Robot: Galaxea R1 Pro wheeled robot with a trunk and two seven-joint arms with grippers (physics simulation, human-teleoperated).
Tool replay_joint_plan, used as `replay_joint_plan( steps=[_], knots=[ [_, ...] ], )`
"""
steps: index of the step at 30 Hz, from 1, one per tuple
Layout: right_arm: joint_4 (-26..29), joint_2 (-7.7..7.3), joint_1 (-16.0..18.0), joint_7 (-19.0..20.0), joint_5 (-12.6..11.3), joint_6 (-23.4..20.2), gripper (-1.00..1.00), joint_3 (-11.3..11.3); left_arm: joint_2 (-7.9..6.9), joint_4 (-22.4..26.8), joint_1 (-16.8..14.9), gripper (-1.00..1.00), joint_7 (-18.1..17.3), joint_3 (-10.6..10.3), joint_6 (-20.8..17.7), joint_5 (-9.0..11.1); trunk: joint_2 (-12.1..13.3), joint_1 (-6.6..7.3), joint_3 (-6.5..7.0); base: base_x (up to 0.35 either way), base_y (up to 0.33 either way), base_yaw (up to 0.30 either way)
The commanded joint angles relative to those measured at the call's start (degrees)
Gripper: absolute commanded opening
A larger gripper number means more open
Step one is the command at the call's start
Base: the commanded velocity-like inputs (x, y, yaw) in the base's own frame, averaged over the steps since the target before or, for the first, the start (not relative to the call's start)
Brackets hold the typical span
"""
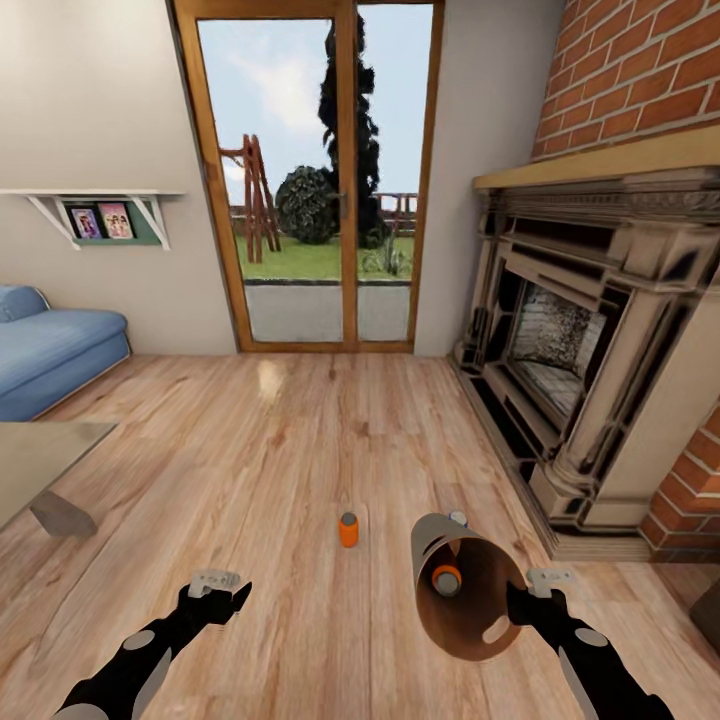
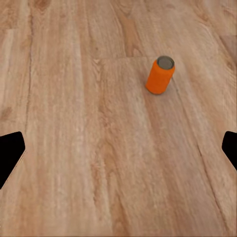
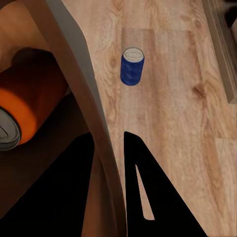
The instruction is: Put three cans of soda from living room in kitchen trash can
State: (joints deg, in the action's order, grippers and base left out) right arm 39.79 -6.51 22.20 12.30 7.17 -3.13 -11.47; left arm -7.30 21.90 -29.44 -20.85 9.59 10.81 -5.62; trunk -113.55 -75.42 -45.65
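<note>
Living room: sofa (image 1: pixel 50 355), brick fireplace (image 1: pixel 590 370), seemingly garden doors (image 1: pixel 320 180).

- Light wood plank floor (image 1: pixel 300 450).
- Wood-framed glass doors (image 1: pixel 320 180) showing a sunny garden.
- Brick fireplace (image 1: pixel 590 340) at right.
- Light-blue sofa (image 1: pixel 50 350) at left, below a wall shelf (image 1: pixel 95 215) with photos.
- Glass table (image 1: pixel 40 465) corner near the sofa.

Ahead of you the wood floor (image 1: pixel 300 450) runs to a wood-framed glass door (image 1: pixel 320 180), with lawn, a dark tree (image 1: pixel 345 110) and a round bush (image 1: pixel 305 205) outside. On your left sit a blue sofa (image 1: pixel 50 355), a grey table (image 1: pixel 40 465) and a wall shelf (image 1: pixel 95 215) with two photos. On your right stands a brick fireplace (image 1: pixel 590 330).
</note>
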Motion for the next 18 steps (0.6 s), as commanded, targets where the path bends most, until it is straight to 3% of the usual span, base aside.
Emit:
replay_joint_plan(
  steps=[1, 18],
  knots=[
    [0.11, 0.01, 0.04, 0.19, -0.40, -0.06, -1.00, -0.03, 0.00, -0.01, 0.00, 1.00, 0.23, 0.00, 0.00, 0.00, 0.00, 0.00, 0.01, 0.323, 0.001, 0.000],
    [0.07, 0.01, 0.04, 0.21, -0.40, 0.04, -1.00, 0.04, 0.00, -0.01, 0.01, 1.00, 0.64, -0.09, 0.05, -0.09, 0.00, 0.00, 0.01, 0.322, -0.002, 0.000]
  ],
)
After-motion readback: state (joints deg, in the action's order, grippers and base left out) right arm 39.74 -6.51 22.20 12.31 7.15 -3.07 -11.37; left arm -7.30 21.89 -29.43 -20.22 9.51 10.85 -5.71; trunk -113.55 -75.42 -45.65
